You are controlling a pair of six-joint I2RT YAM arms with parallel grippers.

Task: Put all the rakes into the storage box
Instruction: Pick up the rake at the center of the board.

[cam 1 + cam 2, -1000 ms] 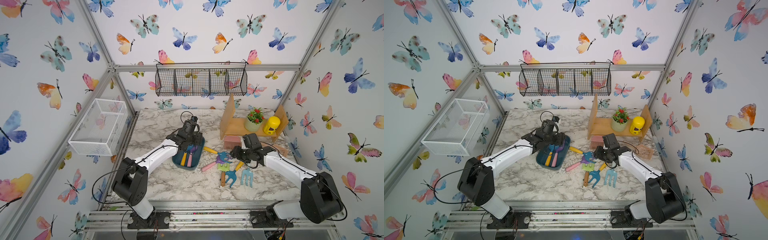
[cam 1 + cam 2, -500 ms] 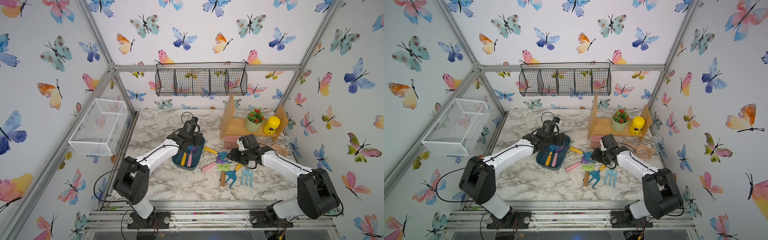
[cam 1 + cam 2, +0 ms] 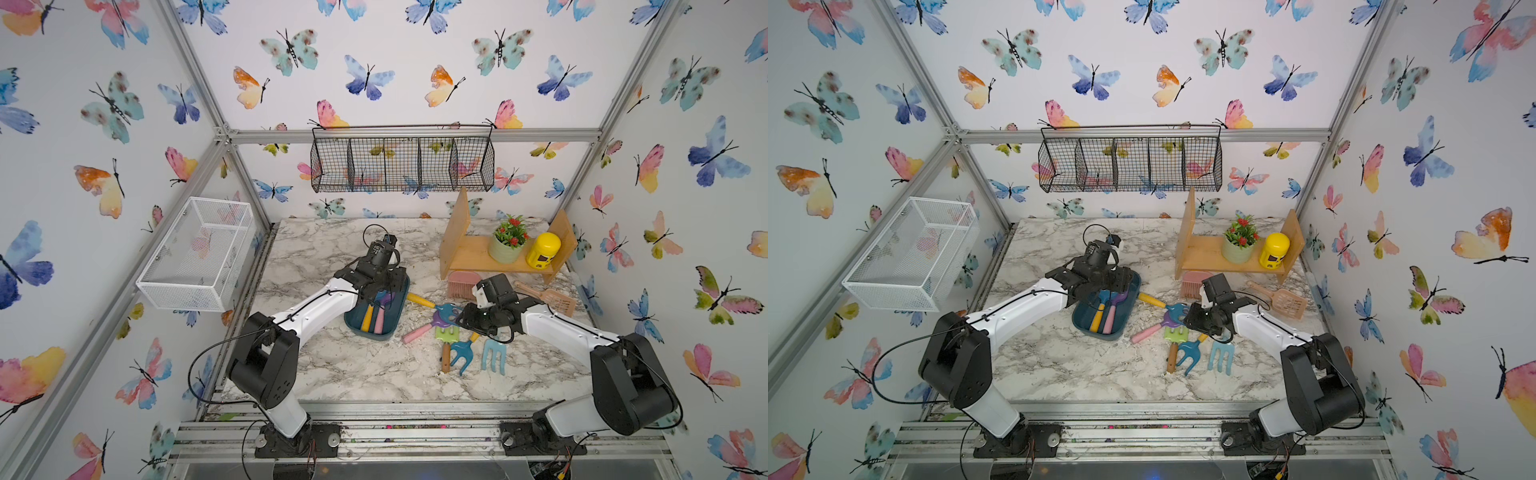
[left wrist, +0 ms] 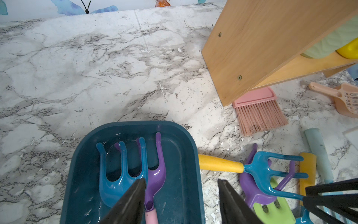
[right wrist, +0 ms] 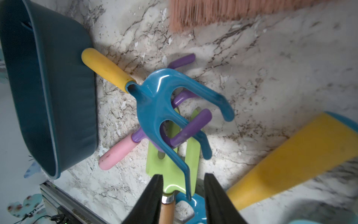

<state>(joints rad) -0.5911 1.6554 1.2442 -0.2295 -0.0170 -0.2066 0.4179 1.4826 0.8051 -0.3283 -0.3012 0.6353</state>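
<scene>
The dark teal storage box (image 3: 371,335) (image 3: 1096,335) holds a blue rake and a purple rake (image 4: 155,174). Beside it lies a pile with a blue rake with a yellow handle (image 3: 446,309) (image 5: 155,100) on top, over a purple one with a pink handle (image 5: 116,153) and a green rake with a wooden handle (image 3: 449,334) (image 5: 172,166). My right gripper (image 5: 183,175) (image 3: 465,322) is open above the green rake's neck and a blue tine. A gap shows at each finger. My left gripper (image 4: 181,180) (image 3: 380,286) hangs open over the box's wall, holding nothing.
A wooden shelf (image 3: 469,253) with a plant pot and a yellow container stands behind the pile. A pink brush (image 3: 463,284) and a peach scoop (image 3: 552,297) lie by it. A light blue rake (image 3: 494,355) and a blue fork (image 3: 461,353) lie in front. Two baskets hang on the walls.
My right gripper has come down a little towards the pile of tools and its jaws are open above the green rake's neck. The left arm has not moved.
</scene>
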